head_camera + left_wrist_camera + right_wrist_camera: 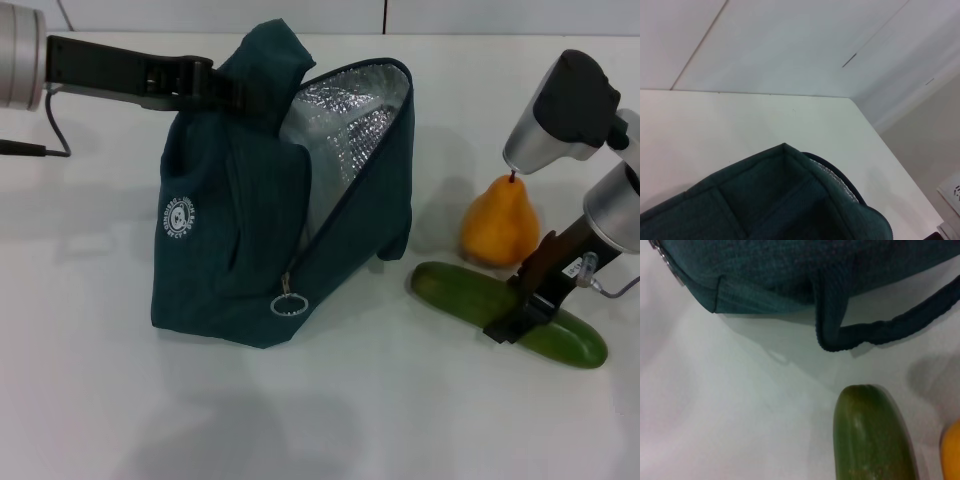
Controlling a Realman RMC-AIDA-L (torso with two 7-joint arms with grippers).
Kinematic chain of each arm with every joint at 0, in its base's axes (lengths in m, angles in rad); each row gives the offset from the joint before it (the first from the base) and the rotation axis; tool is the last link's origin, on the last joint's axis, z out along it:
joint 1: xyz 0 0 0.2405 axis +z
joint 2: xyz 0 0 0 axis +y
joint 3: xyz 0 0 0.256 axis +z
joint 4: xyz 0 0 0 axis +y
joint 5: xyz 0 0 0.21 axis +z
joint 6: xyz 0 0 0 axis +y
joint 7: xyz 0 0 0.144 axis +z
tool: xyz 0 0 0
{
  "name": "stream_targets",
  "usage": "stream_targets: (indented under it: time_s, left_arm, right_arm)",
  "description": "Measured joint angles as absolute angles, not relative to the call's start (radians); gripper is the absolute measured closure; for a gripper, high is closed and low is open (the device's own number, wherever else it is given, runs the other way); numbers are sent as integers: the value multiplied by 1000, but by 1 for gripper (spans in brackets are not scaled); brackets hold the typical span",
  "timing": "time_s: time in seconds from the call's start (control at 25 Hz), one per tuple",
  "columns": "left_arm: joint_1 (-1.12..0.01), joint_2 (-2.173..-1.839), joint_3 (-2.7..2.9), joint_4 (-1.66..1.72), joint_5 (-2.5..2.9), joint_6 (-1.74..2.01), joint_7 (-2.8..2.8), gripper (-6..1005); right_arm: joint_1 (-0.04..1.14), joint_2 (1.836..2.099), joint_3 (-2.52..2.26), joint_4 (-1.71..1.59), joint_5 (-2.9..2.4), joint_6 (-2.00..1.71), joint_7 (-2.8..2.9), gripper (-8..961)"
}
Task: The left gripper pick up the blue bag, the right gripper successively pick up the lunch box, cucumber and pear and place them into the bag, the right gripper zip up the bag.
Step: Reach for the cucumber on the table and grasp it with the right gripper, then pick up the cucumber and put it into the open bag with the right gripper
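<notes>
The blue bag (230,250) stands on the white table, its mouth open and the silver lining showing. My left gripper (225,90) is shut on the bag's top and holds it up. The bag also shows in the left wrist view (790,200) and the right wrist view (790,270). The cucumber (455,290) lies to the right of the bag, and my right gripper (515,318) is down on its middle. Its near end shows in the right wrist view (872,435). The pear (498,225) stands just behind the cucumber. The lunch box is out of view.
The bag's zipper ring (288,305) hangs at its lower front. A loose handle loop (880,330) lies on the table between bag and cucumber. A black cable (40,150) runs at the far left. The white table (330,420) stretches in front.
</notes>
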State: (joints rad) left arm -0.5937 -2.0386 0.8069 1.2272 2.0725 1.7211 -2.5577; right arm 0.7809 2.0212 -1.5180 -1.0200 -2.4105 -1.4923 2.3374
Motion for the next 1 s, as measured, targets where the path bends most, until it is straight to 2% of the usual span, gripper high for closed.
stream_targets:
  time_s: [0.04,0.24,0.48,0.76,1.0]
  left_arm:
    - [-594,-2039,807,1227,2073,1721,-2558,909]
    - [-594,-2039,806,1227,2074,1721,-2557,908]
    - [-589,-2037,803,1227,2073,1721,-2557,907]
    - [-592,-2036,803,1227,2073,1721,-2557,906]
    - [-593,-2035,802,1227,2073,1721,-2557,906]
  right_arm:
    - [781,2021,-1520,-1020,-2410,-1490,2338,105]
    - [777,2019,-1523,-1031,-2411,-1490,2338,300]
    - [773,2015,-1507,-1073,-2385,-1523,2338,324]
    - [769,2012,-1277,-1112,-2188,-1732,2248,324]
    - [774,1995,-1051,-1052,-2039,-1943,2183,324]
